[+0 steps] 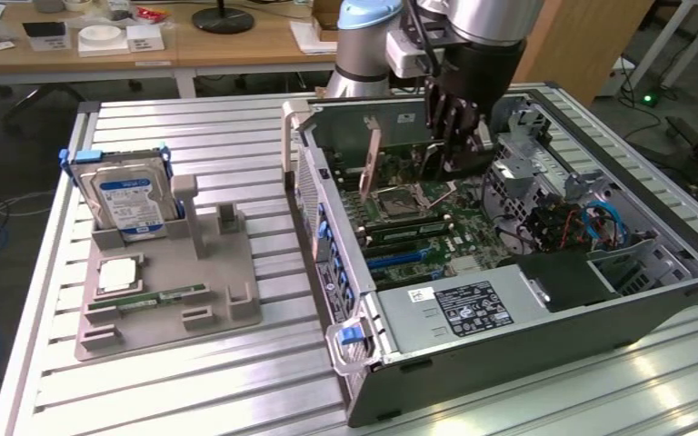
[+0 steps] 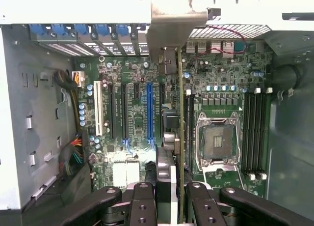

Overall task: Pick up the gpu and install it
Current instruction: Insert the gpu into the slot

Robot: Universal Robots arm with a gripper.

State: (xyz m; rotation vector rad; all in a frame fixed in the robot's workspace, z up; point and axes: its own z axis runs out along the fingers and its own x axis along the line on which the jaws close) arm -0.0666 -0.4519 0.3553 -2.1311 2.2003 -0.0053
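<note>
Inside the open computer case [image 1: 324,227], the gripper [image 1: 453,154] has its jaws drawn narrow and clamped on the near end of the gpu [image 2: 179,113], which stands on edge over the motherboard [image 2: 132,123] between the blue slot [image 2: 149,113] and the CPU socket [image 2: 217,143], its silvery bracket [image 2: 169,29] at the rear panel.

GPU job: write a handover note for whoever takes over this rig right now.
Gripper: shut on the gpu, which it holds on edge inside the open computer case.
Gpu: over the motherboard, beside the blue slot, metal bracket toward the case's rear wall.
Done: picked up and inside the case.
Left: seating. Cannot tell whether it is in a slot.
</note>
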